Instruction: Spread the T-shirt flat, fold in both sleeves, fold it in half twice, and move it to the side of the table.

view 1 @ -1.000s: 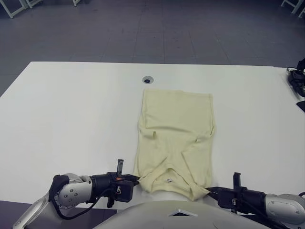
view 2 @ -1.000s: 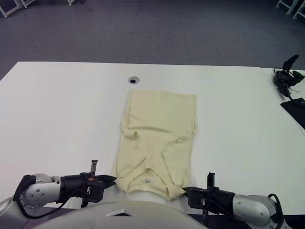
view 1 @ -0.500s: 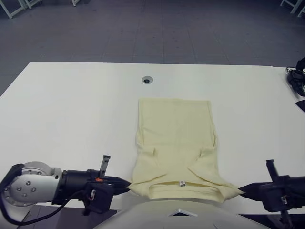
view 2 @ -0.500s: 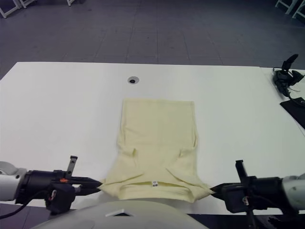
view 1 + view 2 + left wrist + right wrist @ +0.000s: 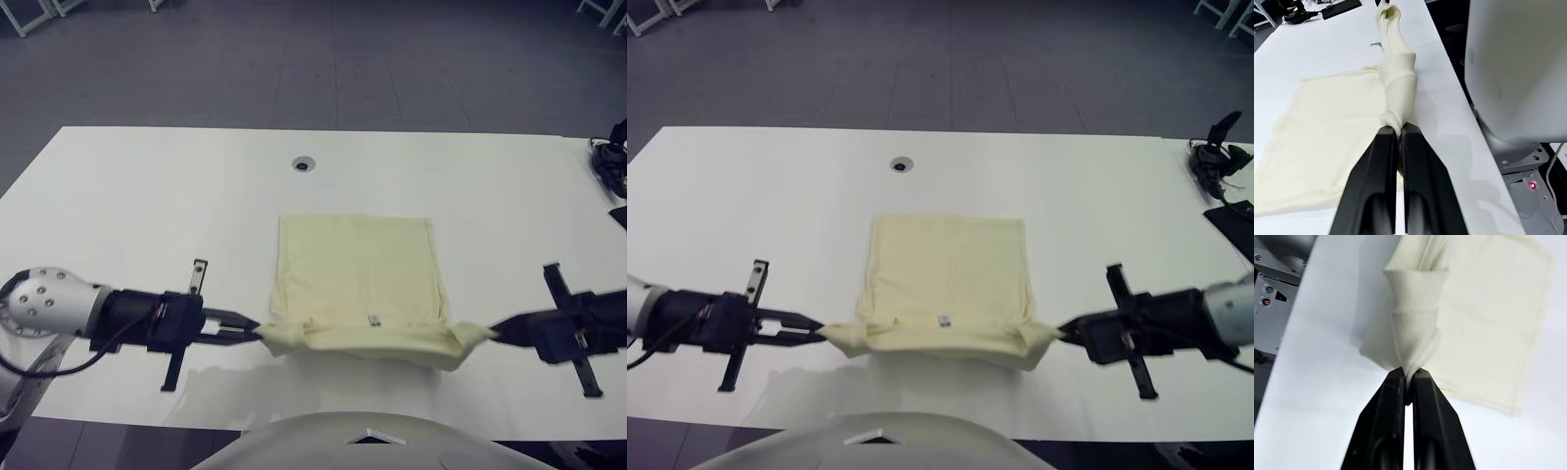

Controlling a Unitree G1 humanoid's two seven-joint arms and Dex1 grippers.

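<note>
- The left gripper (image 5: 253, 334) is clenched on the near left corner of the T-shirt (image 5: 358, 279); in the left wrist view its two black fingers (image 5: 1374, 181) close on a bunched knot of pale yellow cloth with no gap between them
- The right gripper (image 5: 493, 331) is clenched on the near right corner of the same garment; in the right wrist view a ribbed band of cloth folds over and narrows into the closed fingertips
- The T-shirt spans the whole gap between the two grippers, and its held edge is drawn into a taut, rolled band running from one gripper straight to the other
- This band appears to be raised clear of the counter (image 5: 147, 215), though the eye views do not settle whether its middle touches the surface
- Beyond the band, on the side away from both grippers, the rest of the cloth lies flat on the counter as a roughly rectangular panel
- A small label (image 5: 373, 319) sits on the held edge, about midway between the grippers
- A round grommet (image 5: 303, 164) is set in the white counter past the far edge of the cloth, well apart from both grippers and towards the left gripper's side
- Dark cables (image 5: 612, 166) lie at the counter's edge, outward of and beyond the right gripper
</note>
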